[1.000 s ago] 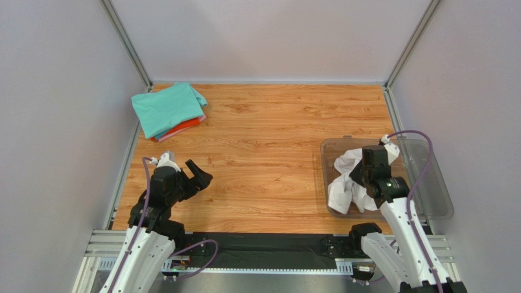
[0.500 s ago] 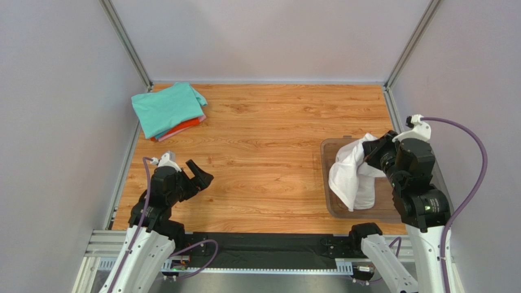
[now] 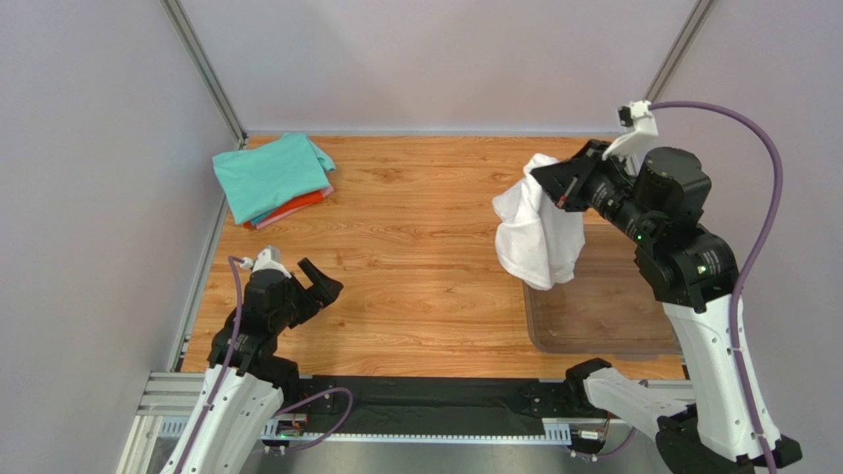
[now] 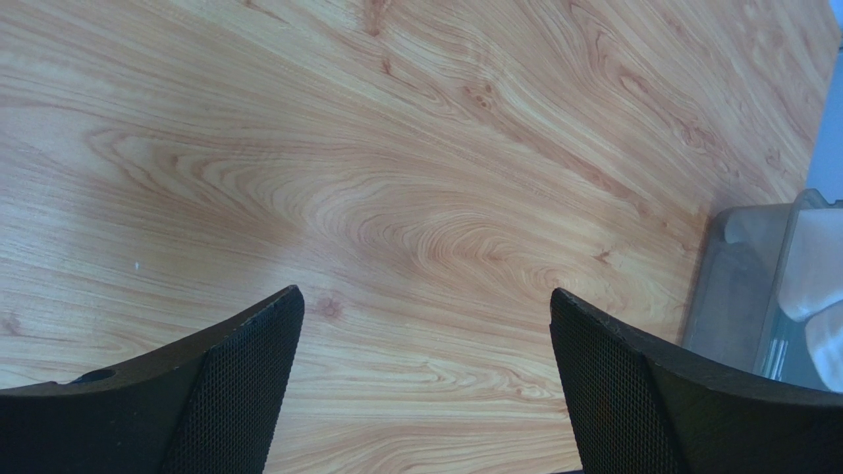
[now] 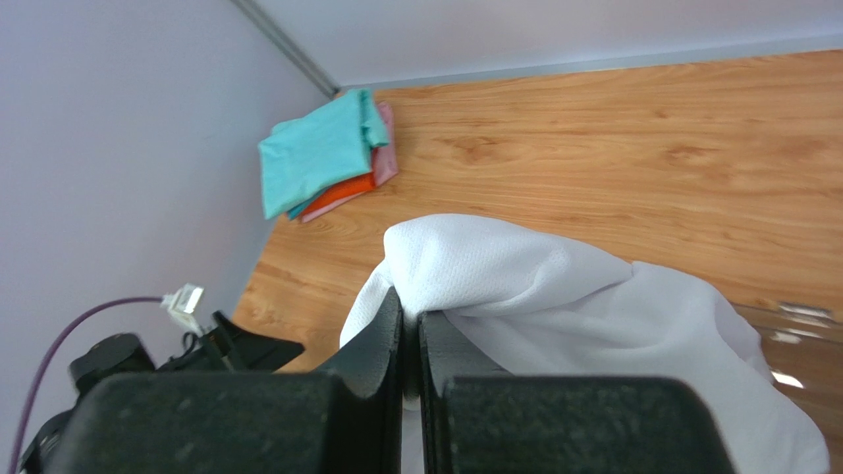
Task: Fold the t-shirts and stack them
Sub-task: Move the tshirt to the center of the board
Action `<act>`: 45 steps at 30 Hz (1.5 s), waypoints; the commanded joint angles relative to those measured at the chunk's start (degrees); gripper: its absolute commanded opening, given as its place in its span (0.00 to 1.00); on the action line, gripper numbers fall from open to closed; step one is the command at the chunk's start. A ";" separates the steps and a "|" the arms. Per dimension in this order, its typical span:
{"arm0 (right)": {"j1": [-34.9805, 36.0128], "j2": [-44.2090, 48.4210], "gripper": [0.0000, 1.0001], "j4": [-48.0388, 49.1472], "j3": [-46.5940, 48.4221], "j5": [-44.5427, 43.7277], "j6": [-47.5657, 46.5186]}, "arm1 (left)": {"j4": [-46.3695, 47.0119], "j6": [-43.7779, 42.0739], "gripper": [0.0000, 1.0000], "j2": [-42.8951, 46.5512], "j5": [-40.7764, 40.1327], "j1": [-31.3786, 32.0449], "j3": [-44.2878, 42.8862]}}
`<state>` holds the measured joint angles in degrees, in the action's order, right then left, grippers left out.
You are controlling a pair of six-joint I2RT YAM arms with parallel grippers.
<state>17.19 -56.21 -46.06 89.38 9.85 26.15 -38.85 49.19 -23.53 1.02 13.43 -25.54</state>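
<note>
**Top, left-wrist and right-wrist views.** The bin (image 3: 606, 311), clear plastic, sits at 4 o'clock on the table (image 3: 425, 257); wood grain shows through its floor. In the left-wrist view its corner (image 4: 737, 286) enters at 3 o'clock, and whether the pale shape behind its wall is cloth cannot be told.

The white shirt (image 3: 539, 232) hangs in the air at 2 o'clock, bunched, its lower edge overlapping the bin's far-left corner in the top view. The right gripper (image 3: 542, 181) has its jaws pressed together on a fold at the top of the shirt; the right-wrist view shows the cloth (image 5: 554, 296) draped over the closed fingertips (image 5: 391, 321).

The stack lies at 10 o'clock, near the far-left corner: teal shirt (image 3: 272, 176) on top, pink shirt (image 3: 322, 197) and orange-red shirt (image 3: 302, 204) showing at its near edge.

The left gripper (image 3: 322, 281) is at 8 o'clock, low over bare wood, jaws wide apart and holding nothing; both fingers (image 4: 228, 395) frame plain grain.

The table is light, knotty wood laminate. Pale grey walls (image 3: 435, 59) close three sides, with metal posts (image 3: 203, 69) in the far corners.
</note>
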 commanded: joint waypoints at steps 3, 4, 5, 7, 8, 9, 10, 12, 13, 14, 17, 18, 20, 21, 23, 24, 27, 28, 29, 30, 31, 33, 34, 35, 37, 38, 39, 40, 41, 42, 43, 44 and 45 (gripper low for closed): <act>13.71 -5.30 0.00 8.71 6.83 -1.74 -0.13 | -1.32 0.56 1.00 -0.47 -0.93 0.10 -1.00; 15.57 -6.88 0.00 8.54 8.68 -2.54 -0.66 | -1.23 0.64 1.00 -0.55 -0.93 0.10 -0.83; 17.42 -8.47 0.00 8.27 10.53 -3.16 -1.01 | -1.23 0.64 1.00 -0.47 -0.84 0.10 -0.91; 22.96 -14.00 0.00 8.44 16.83 -4.92 -2.41 | -1.23 0.21 1.00 -0.47 -0.49 0.10 -1.27; 24.89 -16.02 0.00 8.27 19.14 -5.88 -3.29 | -1.31 0.29 1.00 -0.47 -0.40 0.10 -1.18; 26.91 -18.13 0.00 8.27 21.95 -8.24 -3.91 | -1.23 0.55 1.00 -0.47 -0.49 0.10 -1.00; 30.41 -22.07 0.00 8.18 26.41 -9.13 -4.61 | -1.31 0.82 1.00 -0.47 -0.66 0.10 -0.83; 33.59 -27.52 0.00 8.62 30.74 -9.76 -5.41 | -1.23 0.65 1.00 -0.55 -0.14 0.10 -1.00; 34.05 -28.95 0.00 9.58 33.37 -9.58 -5.15 | -1.49 0.47 1.00 -0.55 0.65 0.10 -1.35; 34.14 -30.09 0.00 10.28 33.83 -9.15 -4.97 | -1.67 0.47 1.00 -0.38 1.00 0.10 -1.35; 34.23 -31.95 0.00 12.57 31.57 -8.79 -3.83 | -2.63 1.26 1.00 -0.29 1.36 0.10 -1.35; 34.23 -31.25 0.00 13.27 29.29 -9.57 -3.57 | -2.81 1.52 1.00 -0.20 1.36 0.10 -1.35; 34.23 -29.59 0.00 15.29 24.29 -12.72 -3.39 | -2.98 1.35 1.00 0.06 1.97 0.10 -1.53; 33.96 -27.23 0.00 15.74 17.38 -16.23 -2.61 | -2.99 1.09 1.00 0.06 2.32 0.10 -1.53; 32.65 -23.27 0.05 16.79 5.53 -19.76 -0.59 | -3.42 1.26 1.00 0.50 2.24 0.10 -1.53; 31.86 -22.03 0.07 16.80 1.10 -20.39 -0.58 | -3.42 1.26 1.00 0.50 2.24 0.10 -1.53; 28.97 -19.04 0.18 20.91 -21.25 -20.32 2.93 | -4.48 1.70 1.00 0.59 1.18 0.10 -1.71; 28.34 -19.38 0.26 22.84 -25.27 -19.96 4.51 | -4.74 1.70 1.00 0.50 0.48 0.10 -1.79; 27.73 -20.08 0.44 23.38 -28.36 -19.95 5.04 | -4.92 1.79 1.00 0.41 0.30 0.10 -1.71; 27.03 -21.74 0.55 23.56 -32.30 -20.39 5.31 | -4.92 1.79 1.00 0.33 0.22 0.10 -1.62; 26.93 -22.45 0.65 23.04 -32.95 -20.92 5.23 | -4.83 1.87 1.00 -0.02 0.13 0.10 -1.44; 27.02 -22.81 0.77 21.11 -32.61 -21.71 5.14 | -4.74 1.88 1.00 -1.42 0.30 0.10 -1.35; 27.11 -22.46 0.82 19.88 -31.91 -21.80 4.44 | -4.48 1.79 1.00 -1.87 0.65 0.10 -1.35; 27.11 -20.98 0.94 19.44 -31.56 -21.89 4.26 | -4.39 1.61 1.00 -2.57 0.91 0.10 -1.35; 27.72 -19.21 1.00 18.73 -31.73 -22.15 3.91 | -3.61 1.52 1.00 -4.67 1.53 0.10 -1.44; 28.16 -17.38 1.00 18.56 -31.99 -22.41 3.82 | -3.60 1.26 1.00 -5.47 1.88 0.10 -1.53; 28.94 -16.49 1.00 18.38 -32.51 -22.50 3.82 | -3.25 1.00 1.00 -6.87 3.02 0.10 -1.62; 29.56 -15.78 1.00 17.94 -33.56 -22.59 4.08 | -2.29 0.47 1.00 -7.58 3.64 0.10 -1.44; 30.18 -14.56 1.00 17.68 -34.36 -22.68 4.34 | -1.76 0.38 1.00 -8.28 4.16 0.10 -1.36; 31.49 -14.11 1.00 17.33 -35.06 -23.29 4.87 | -0.01 0.21 1.00 -9.51 5.21 0.10 -1.01; 32.37 -13.59 1.00 16.54 -35.76 -24.08 5.57 | 0.96 0.21 0.99 -10.13 5.57 0.10 -0.05; 34.21 -12.62 1.00 16.27 -37.51 -25.82 6.19 | 2.36 0.38 0.99 -10.74 5.92 0.10 0.49; 35.10 -12.09 1.00 16.01 -38.31 -26.71 7.50 | 3.86 0.29 0.98 -12.14 6.54 0.10 1.10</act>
<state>49.60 -69.69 -29.61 53.87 -12.93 30.96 -40.53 50.02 -33.78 4.54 13.43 -25.41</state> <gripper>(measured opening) 0.998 0.989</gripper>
